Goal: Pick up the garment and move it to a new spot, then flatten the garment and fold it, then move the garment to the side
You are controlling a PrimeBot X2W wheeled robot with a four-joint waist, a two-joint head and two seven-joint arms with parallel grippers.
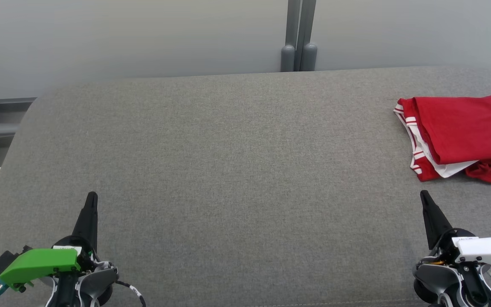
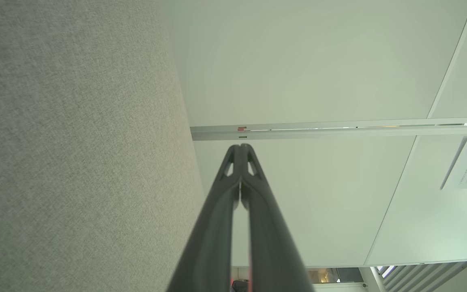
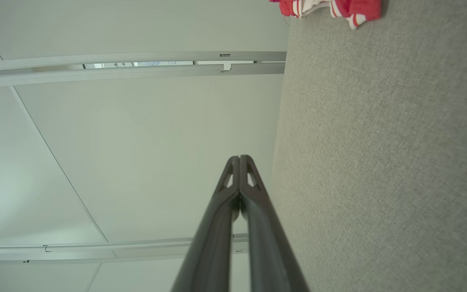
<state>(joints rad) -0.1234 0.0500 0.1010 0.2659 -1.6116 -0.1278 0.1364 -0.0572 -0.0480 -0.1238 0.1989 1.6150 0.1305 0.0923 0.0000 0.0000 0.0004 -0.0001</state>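
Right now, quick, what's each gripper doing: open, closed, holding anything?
Left gripper: jaws closed, holding nothing.
Right gripper: jaws closed, holding nothing; the red garment lies untouched ahead of it.

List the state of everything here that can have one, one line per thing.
garment, loosely folded and a bit rumpled, lying on the grey cushion at its right end, not held
left tool, shut, empty, well apart from the garment
right tool, shut, empty, near the garment but not touching it
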